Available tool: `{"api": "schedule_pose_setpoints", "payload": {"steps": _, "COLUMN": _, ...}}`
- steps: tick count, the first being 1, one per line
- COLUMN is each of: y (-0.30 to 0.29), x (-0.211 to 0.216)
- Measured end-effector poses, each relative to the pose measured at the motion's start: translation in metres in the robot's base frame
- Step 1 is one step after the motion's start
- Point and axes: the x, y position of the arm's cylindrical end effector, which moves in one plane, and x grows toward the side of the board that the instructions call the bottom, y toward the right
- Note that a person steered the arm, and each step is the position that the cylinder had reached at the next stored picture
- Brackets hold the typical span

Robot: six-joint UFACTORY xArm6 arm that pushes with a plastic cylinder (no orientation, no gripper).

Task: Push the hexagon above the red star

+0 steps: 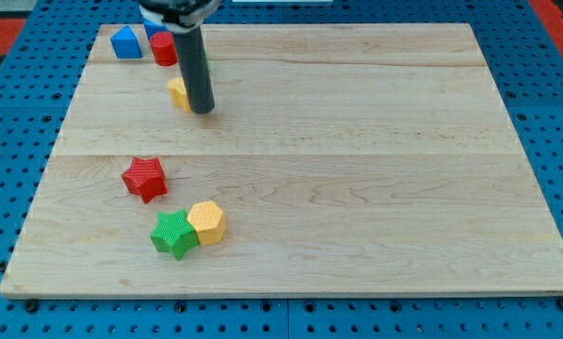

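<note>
No pincer: rod only, my tip (pixel 202 110) far left, touching small yellow block (pixel 177 92), holding nothing. Yellow hexagon (pixel 207 223) near left, touching green star (pixel 173 234). Red star (pixel 145 178) just beyond them. Red block (pixel 163 48), blue block (pixel 125 42) far left corner of wooden board (pixel 376 160).

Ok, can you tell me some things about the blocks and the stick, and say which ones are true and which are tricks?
1. The yellow hexagon touches the green star. True.
2. The red star sits at the view's right edge. False: it is on the left half of the board.
3. My tip is beside a yellow block near the view's top. True.
4. The blue block lies at the view's bottom. False: it is in the top left corner.
5. My tip is touching the yellow hexagon. False: it is far above it.
</note>
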Motion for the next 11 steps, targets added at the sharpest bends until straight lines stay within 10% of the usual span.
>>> {"api": "schedule_pose_setpoints", "payload": {"steps": 2, "y": 0.028, "x": 0.009}}
{"api": "schedule_pose_setpoints", "payload": {"steps": 5, "y": 0.093, "x": 0.237}}
{"api": "schedule_pose_setpoints", "payload": {"steps": 8, "y": -0.052, "x": 0.135}}
{"api": "schedule_pose_setpoints", "payload": {"steps": 11, "y": -0.055, "x": 0.027}}
